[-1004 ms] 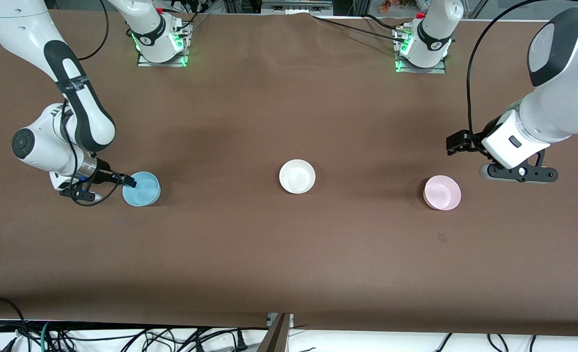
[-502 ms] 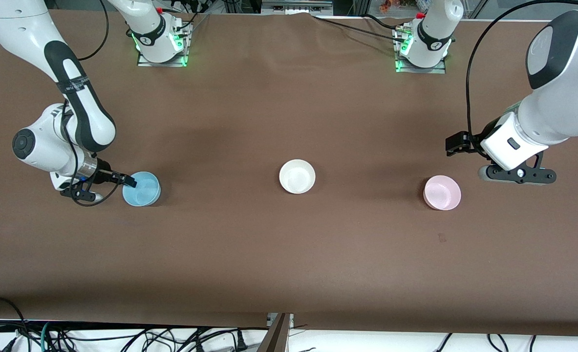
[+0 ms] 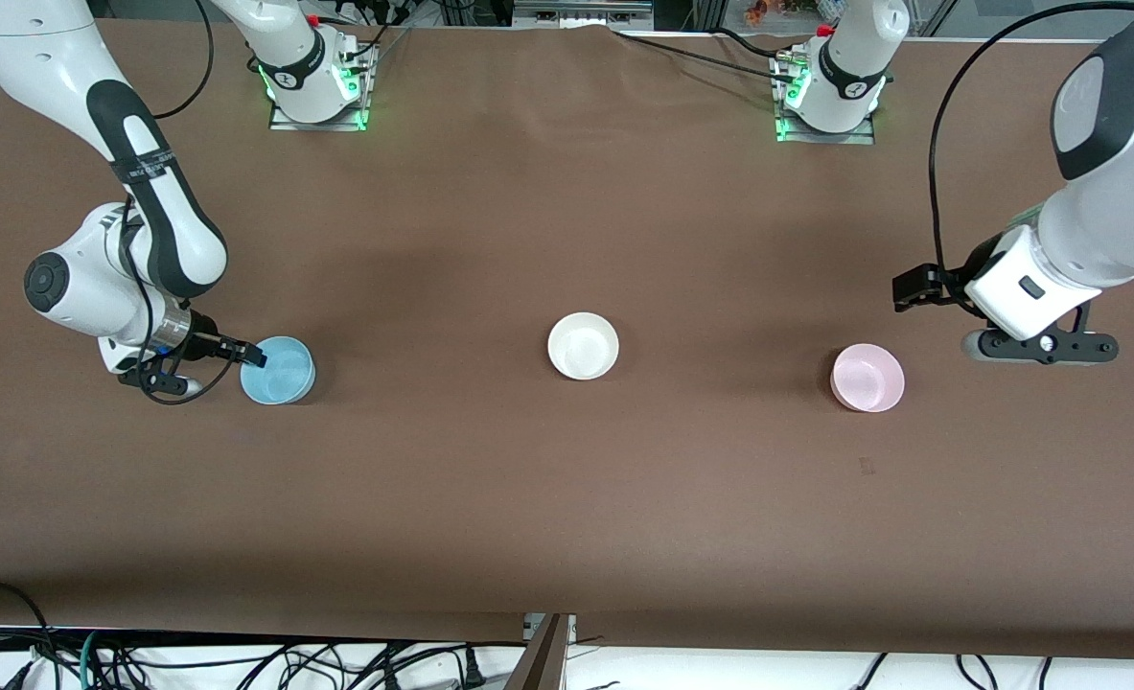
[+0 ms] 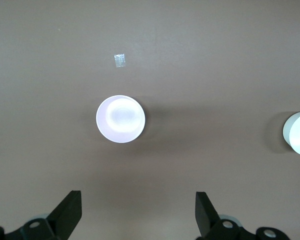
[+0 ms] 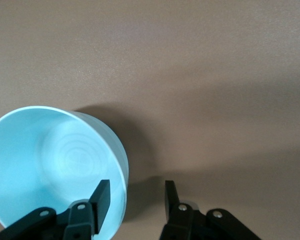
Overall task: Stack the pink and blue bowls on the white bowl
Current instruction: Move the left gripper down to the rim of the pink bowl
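Observation:
The light blue bowl (image 3: 278, 370) stands at the right arm's end of the table. My right gripper (image 3: 245, 354) is low at its rim. In the right wrist view one finger (image 5: 102, 199) is inside the blue bowl (image 5: 50, 165) and the other is outside, with the wall between them and a gap left; the right gripper (image 5: 136, 200) is open. The white bowl (image 3: 583, 345) stands mid-table. The pale pink bowl (image 3: 868, 378) stands toward the left arm's end. My left gripper (image 3: 914, 287) hangs open and empty over bare table beside it. The left wrist view shows the pink bowl (image 4: 120, 119), the white bowl (image 4: 298, 133) and the left gripper (image 4: 138, 215).
The brown table cloth (image 3: 567, 498) carries only the three bowls and a small pale tape mark (image 4: 120, 60) by the pink bowl, seen as a dark mark (image 3: 867, 467) in the front view. Both arm bases stand along the table edge farthest from the front camera.
My left arm has drawn slightly away from the pink bowl toward its own end of the table. The right arm and all three bowls have not moved.

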`<act>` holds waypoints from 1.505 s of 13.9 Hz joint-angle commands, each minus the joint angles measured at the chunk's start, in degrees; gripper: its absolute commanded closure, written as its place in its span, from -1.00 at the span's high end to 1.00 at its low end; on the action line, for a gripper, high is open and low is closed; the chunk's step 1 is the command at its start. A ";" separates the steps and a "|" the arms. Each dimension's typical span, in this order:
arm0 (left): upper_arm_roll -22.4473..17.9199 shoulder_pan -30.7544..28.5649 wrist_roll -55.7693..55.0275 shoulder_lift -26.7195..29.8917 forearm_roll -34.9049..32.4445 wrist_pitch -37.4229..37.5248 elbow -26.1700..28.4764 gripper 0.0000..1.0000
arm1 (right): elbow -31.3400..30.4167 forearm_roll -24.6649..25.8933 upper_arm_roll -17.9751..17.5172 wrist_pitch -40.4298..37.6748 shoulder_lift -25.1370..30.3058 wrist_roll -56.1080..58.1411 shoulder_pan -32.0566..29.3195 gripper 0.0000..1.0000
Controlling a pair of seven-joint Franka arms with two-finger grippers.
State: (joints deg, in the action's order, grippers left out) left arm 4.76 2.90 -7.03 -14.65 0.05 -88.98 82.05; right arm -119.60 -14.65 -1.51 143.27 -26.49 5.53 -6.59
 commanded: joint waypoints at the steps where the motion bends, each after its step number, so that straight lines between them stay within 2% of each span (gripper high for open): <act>1: 0.25 -0.36 -0.35 -0.29 -0.39 0.38 -0.83 1.00 | 0.25 -1.53 -0.60 0.34 -0.40 1.85 -0.61 -0.10; 3: -0.10 -2.80 -0.17 -0.98 -0.31 0.30 -1.10 1.00 | 0.25 -1.53 -0.60 0.34 -0.40 1.77 -0.61 -0.23; 4: -0.27 -6.56 0.69 -3.25 -0.05 0.64 -1.53 1.00 | 0.25 -1.53 -0.60 0.34 -0.40 1.77 -0.61 -0.26; 6: -0.01 -8.53 5.42 -6.24 -0.39 -0.05 -1.36 1.00 | 0.25 -1.53 -0.60 0.34 -0.40 1.77 -0.61 -0.45; 7: -0.01 -8.88 5.71 -8.53 -0.40 -2.40 -1.36 1.00 | 0.25 -1.53 -0.60 0.25 -0.40 1.85 -0.70 -0.56; 9: -0.10 -9.23 5.71 -10.91 -0.57 -12.06 1.00 1.00 | 0.34 -1.53 -0.69 0.25 -0.40 1.85 -0.61 -0.71; 13: -0.28 -9.50 5.71 -15.22 -0.75 -21.03 6.00 1.00 | 0.42 -1.53 -0.78 0.16 -0.40 1.94 -0.61 -1.00; 18: -0.36 -10.46 5.71 -15.32 -5.58 -40.37 21.20 1.00 | 2.35 -1.53 -0.86 -3.34 -0.40 1.94 -0.61 -1.00; 21: -0.36 -11.25 5.80 -14.70 -5.58 -42.51 25.17 0.99 | 4.46 -1.53 -0.86 -7.12 -0.31 1.94 -0.61 -1.00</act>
State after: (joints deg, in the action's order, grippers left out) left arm 4.28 -7.58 -1.93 -31.90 -4.46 -130.39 103.66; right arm -117.39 -14.81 -1.86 139.13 -26.53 5.75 -6.59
